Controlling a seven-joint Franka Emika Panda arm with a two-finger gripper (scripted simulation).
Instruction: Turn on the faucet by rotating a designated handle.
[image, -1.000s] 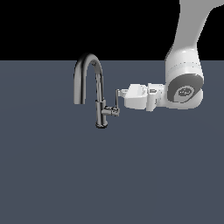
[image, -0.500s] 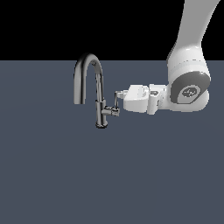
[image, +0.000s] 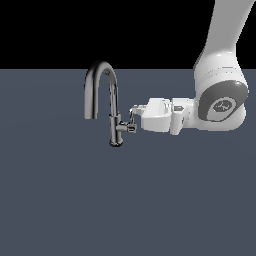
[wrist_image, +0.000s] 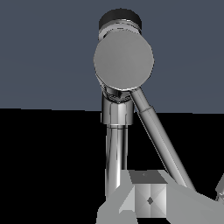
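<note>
Where the grey surface (image: 75, 200) meets the black backdrop, one faucet (image: 114, 107) is seen upright in the exterior view, left of centre, w/ its arched spout curving toward that view's left. One handle (image: 131, 120) is counted: a thin lever on a short stub off the body's side, pointing toward the exterior view's right & tilted upward. One arm (image: 220, 100) is present, white, reaching in horizontally from the exterior view's right, w/ one gripper (image: 134, 114) at its tip right at the handle. Fingertips are seen on or just beside the lever, but whether they are apart or closed on it cannot be told; contact is likewise unclear. In the wrist view the stub's round end cap (wrist_image: 124, 60) is seen head-on, the lever rod (wrist_image: 159, 138) slants away from it, the faucet body (wrist_image: 116, 148) runs alongside, and a grey finger block (wrist_image: 148, 197) covers the lever's far end. Nothing else is seen on the surface.
</note>
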